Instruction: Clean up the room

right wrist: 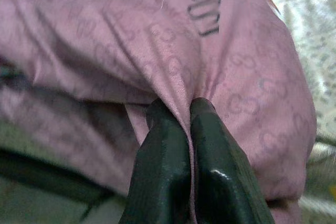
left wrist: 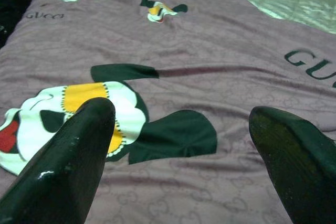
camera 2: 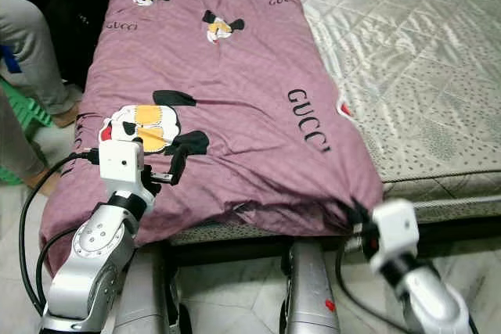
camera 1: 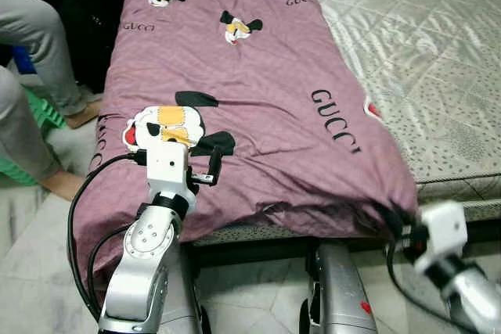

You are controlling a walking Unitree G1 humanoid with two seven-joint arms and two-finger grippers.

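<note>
A purple blanket printed with black-eared cartoon faces and black lettering lies along the left side of a bed. My left gripper hovers open just over the blanket's near left part, beside a cartoon face print, with nothing between its fingers. At the blanket's near right corner, by the bed's front edge, my right gripper is shut on a pinched fold of the purple cloth; it also appears as the right gripper in the left eye view.
The bare quilted mattress takes up the bed's right side. A seated person's legs and a green stool are at the left of the bed. My own legs stand on the tiled floor against the bed's front.
</note>
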